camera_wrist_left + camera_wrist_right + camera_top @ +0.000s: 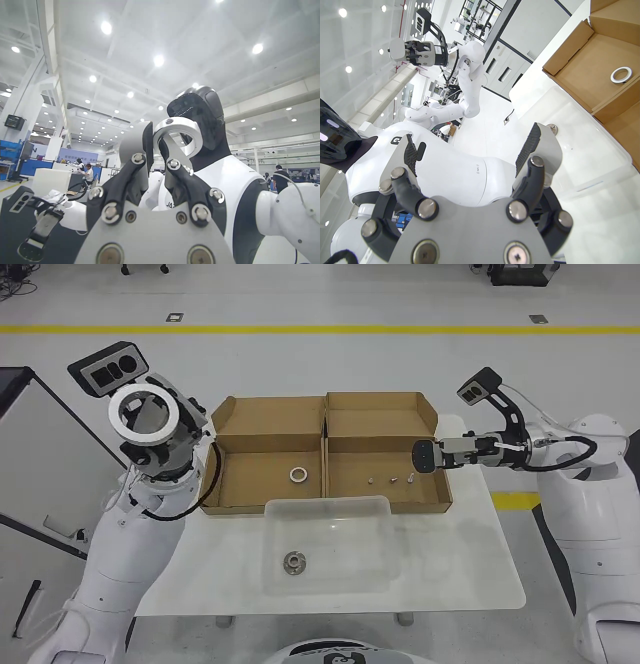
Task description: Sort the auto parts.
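Swinging the ring (185, 124), clenched in the left gripper (156, 140) up left of the left box (250, 489), down beside that box's twin ring (297, 475) before letting go, right gripper (472, 135) spread empty to the box's right.

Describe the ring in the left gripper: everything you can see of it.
The ring is a thick, smooth silver band that looks like machined metal, with a small threaded hole in its outer face. The left gripper holds it up in the air, tilted. One finger passes through its opening and the other presses on the outside, so its wall is clamped between them. Nothing else touches it.
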Controlling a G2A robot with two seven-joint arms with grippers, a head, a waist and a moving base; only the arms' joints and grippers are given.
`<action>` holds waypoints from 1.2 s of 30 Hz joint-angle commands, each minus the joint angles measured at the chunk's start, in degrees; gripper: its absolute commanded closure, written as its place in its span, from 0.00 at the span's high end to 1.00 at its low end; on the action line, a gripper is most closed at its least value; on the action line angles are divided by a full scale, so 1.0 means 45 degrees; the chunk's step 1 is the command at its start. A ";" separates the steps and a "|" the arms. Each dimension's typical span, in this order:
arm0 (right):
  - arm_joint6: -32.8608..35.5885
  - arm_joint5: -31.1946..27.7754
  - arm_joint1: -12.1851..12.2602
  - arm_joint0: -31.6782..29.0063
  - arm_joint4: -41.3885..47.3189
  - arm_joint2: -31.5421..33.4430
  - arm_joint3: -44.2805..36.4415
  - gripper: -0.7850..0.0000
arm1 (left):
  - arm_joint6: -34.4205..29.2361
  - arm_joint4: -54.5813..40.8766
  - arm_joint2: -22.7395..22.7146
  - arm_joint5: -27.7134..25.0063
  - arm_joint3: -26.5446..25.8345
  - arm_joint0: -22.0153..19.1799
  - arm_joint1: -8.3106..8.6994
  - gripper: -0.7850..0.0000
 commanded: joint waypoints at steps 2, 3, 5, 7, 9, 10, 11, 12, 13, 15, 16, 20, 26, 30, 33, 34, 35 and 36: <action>0.0000 0.0000 0.0000 0.0000 0.0000 0.0000 0.0000 1.00 | 0.0106 0.0113 -0.0057 0.0128 -0.0004 0.0028 -0.0001 0.00; 0.0000 0.0000 0.0000 0.0000 0.0000 0.0000 0.0000 1.00 | 0.0255 0.0439 -0.0199 0.0325 0.0032 0.0073 0.0000 0.00; 0.0000 0.0000 0.0000 0.0000 0.0000 0.0000 0.0000 1.00 | 0.0410 0.1233 -0.0500 0.0674 0.0191 0.0163 0.0011 0.00; 0.0000 0.0000 0.0000 0.0000 0.0000 0.0000 0.0000 1.00 | 0.0527 0.2174 -0.0842 0.1135 0.0375 0.0265 0.0038 0.00; 0.0000 0.0000 0.0000 0.0000 0.0000 0.0000 0.0000 1.00 | 0.0649 0.3344 -0.1272 0.1777 0.0629 0.0398 0.0088 0.00; 0.0000 0.0000 0.0000 0.0000 0.0000 0.0000 0.0000 1.00 | 0.0842 0.3614 -0.1386 0.2081 0.0645 0.0540 0.0096 0.00; 0.0000 0.0000 0.0000 0.0000 0.0000 0.0000 0.0000 1.00 | 0.0977 0.3803 -0.1490 0.2285 0.0568 0.0668 0.0102 0.00; 0.0000 0.0000 0.0000 0.0000 0.0000 0.0000 0.0000 1.00 | 0.1016 0.4061 -0.1628 0.2395 0.0513 0.0787 0.0115 0.00; 0.0000 0.0000 0.0000 0.0000 0.0000 0.0000 0.0000 1.00 | 0.1148 0.4147 -0.1731 0.2532 0.0503 0.0934 0.0119 0.00; 0.0000 0.0000 0.0000 0.0000 0.0000 0.0000 0.0000 1.00 | 0.1464 0.4412 -0.1962 0.2907 0.0535 0.1118 0.0127 0.00; 0.0000 0.0000 0.0000 0.0000 0.0000 0.0000 0.0000 1.00 | 0.1523 0.4660 -0.2042 0.3063 0.0487 0.1131 0.0131 0.00; 0.0000 0.0000 0.0000 0.0000 0.0000 0.0000 0.0000 1.00 | 0.2036 0.6292 -0.2377 0.4270 0.0837 0.0834 0.0150 0.00; 0.0000 0.0000 0.0000 0.0000 0.0000 0.0000 0.0000 1.00 | 0.1696 1.1709 -0.2720 0.4989 0.1313 0.0085 0.0277 0.00; 0.0000 0.0000 0.0000 0.0000 0.0000 0.0000 0.0000 1.00 | 0.1447 1.3976 -0.2654 0.5191 0.1441 0.0135 0.0341 0.00; 0.0000 0.0000 0.0000 0.0000 0.0000 0.0000 0.0000 1.00 | 0.1165 1.4835 -0.2665 0.5348 0.1431 0.0301 0.0399 0.00; 0.0000 0.0000 0.0000 0.0000 0.0000 0.0000 0.0000 1.00 | 0.1027 1.5125 -0.2691 0.5347 0.1443 0.0337 0.0425 0.00; 0.0000 0.0000 0.0000 0.0000 0.0000 0.0000 0.0000 1.00 | 0.0906 1.5536 -0.2744 0.5410 0.1555 0.0385 0.0455 0.00; 0.0000 0.0000 0.0000 0.0000 0.0000 0.0000 0.0000 1.00 | 0.0813 1.5780 -0.2740 0.5426 0.1594 0.0426 0.0475 0.00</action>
